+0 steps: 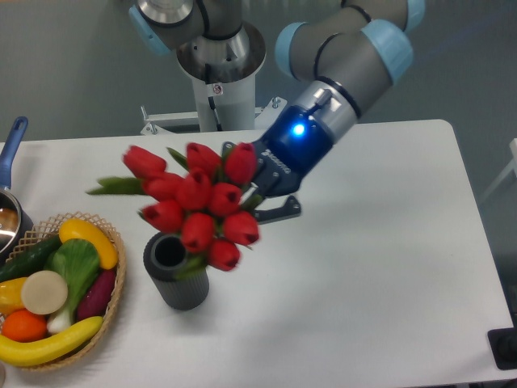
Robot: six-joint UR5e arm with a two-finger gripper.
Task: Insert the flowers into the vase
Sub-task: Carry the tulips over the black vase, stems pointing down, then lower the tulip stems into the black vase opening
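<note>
The flowers (198,198), a bunch of red closed tulips with green leaves, hang in the air just above and to the right of the vase (176,272), a short dark grey ribbed cylinder standing on the white table. The lowest blooms overlap the vase's right rim; its round mouth (168,254) still shows open. My gripper (262,202) is behind the bunch on its right, shut on the flowers' stems, which are hidden by the blooms. One dark finger (283,212) sticks out to the right of the bunch.
A woven basket (109,311) of vegetables and fruit sits at the front left, close to the vase. A pot with a blue handle (10,149) is at the left edge. The arm's base column (218,81) stands at the back.
</note>
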